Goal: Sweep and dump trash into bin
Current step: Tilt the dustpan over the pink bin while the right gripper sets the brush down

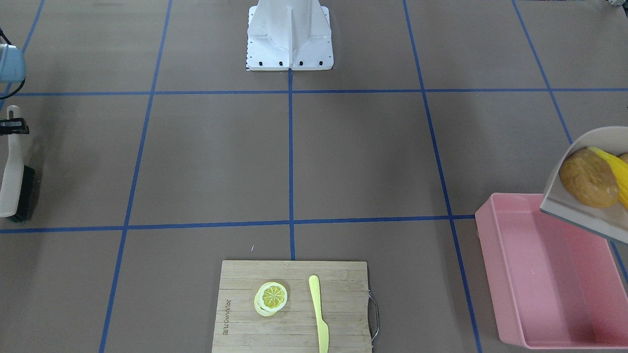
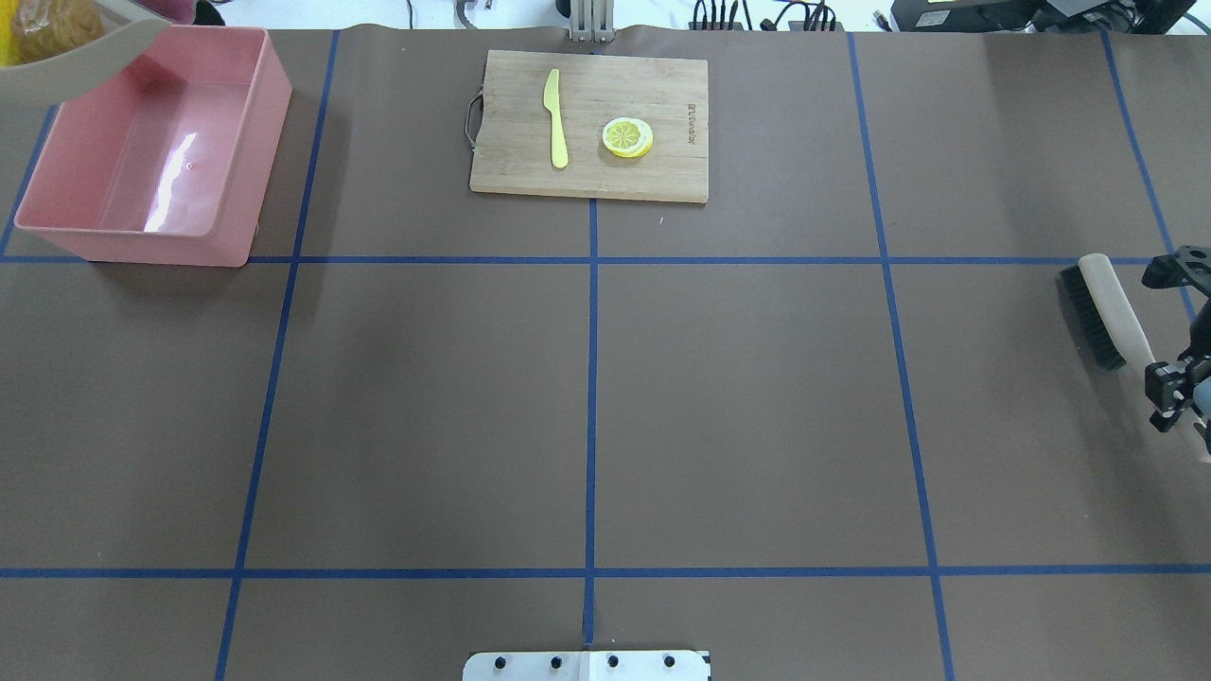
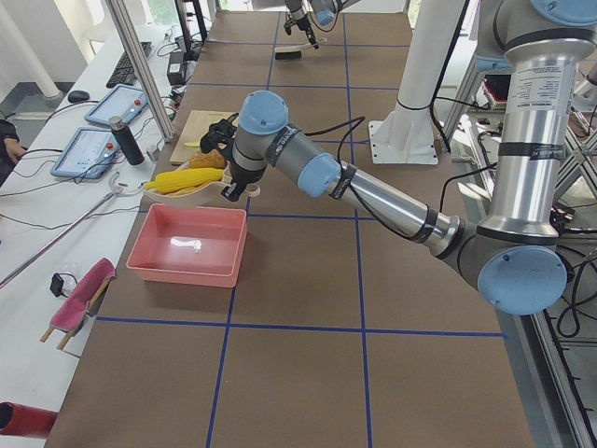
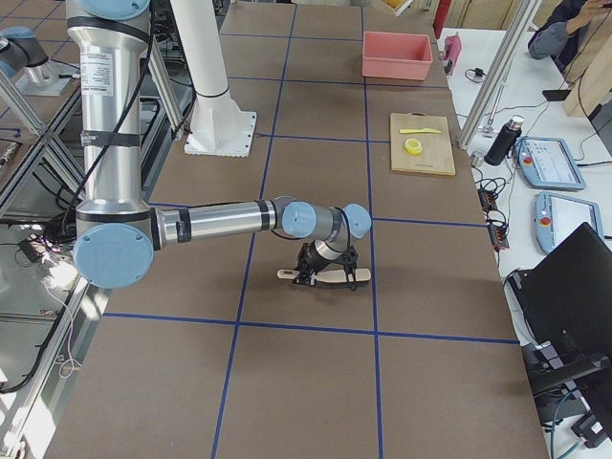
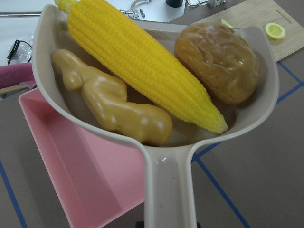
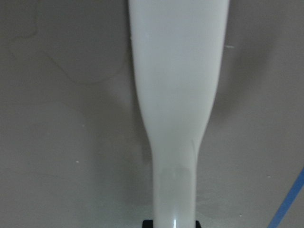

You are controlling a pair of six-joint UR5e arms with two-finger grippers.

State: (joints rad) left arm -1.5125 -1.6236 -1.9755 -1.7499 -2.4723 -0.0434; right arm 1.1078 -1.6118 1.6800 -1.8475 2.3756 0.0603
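On the robot's left side, the pink bin (image 2: 123,236) sits on the bench (image 2: 738,407). It looks empty inside. Right above its edge, the left gripper (image 3: 233,187) holds the beige dustpan (image 5: 168,190) up in the air. Its jaws are closed on the dustpan's handle.

All the trash is in the dustpan. The yellow corn cob (image 5: 142,61) lies in the middle. Its long way runs from the handle out toward the open lip, with its pointy tip near the handle. The ginger root (image 5: 111,107) and the potato lump (image 5: 218,61) lie on either side of it.

The bin is below the dustpan, partly under it and out past its side. So the next move is likely to tip the lip down, so the food slides out the long way. The lip should be over the bin's open top first, or the corn may hit the wall and roll off.

In the middle there is a cutting board (image 2: 587,180) with a lemon slice (image 2: 627,137) and a knife (image 2: 556,118). These are not trash.

Far over on the right, well apart from the bin, the right gripper (image 2: 1173,388) has its jaws closed on the brush (image 2: 1102,317) handle. The left arm is the one close to the bin.
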